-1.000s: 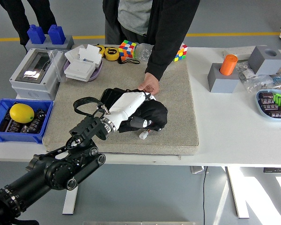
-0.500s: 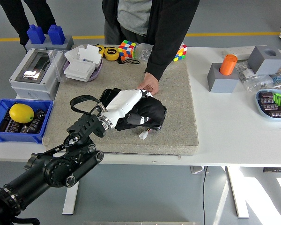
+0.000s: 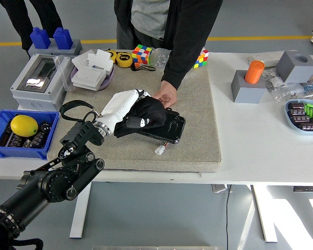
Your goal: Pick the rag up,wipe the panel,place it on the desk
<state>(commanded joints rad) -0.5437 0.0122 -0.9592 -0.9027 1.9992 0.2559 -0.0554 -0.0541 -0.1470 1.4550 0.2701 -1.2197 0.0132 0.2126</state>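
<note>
Currently left hand is clamped on the black rag, pressing it onto the left end of the dark panel, which lies mid-mat on the white surface. A person's hand touches the panel's far edge. Risks: panel skids if that hand lets go; rag bunches and skips areas; the small white connector by the near edge may snag. Right hand out of view.

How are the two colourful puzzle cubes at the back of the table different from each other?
The left cube sits flat, showing a full face; the right cube is half hidden behind the person's sleeve. The left one is beside a yellow tape measure; the right one rests at the grey mat's corner. Both share multicoloured squares.
</note>
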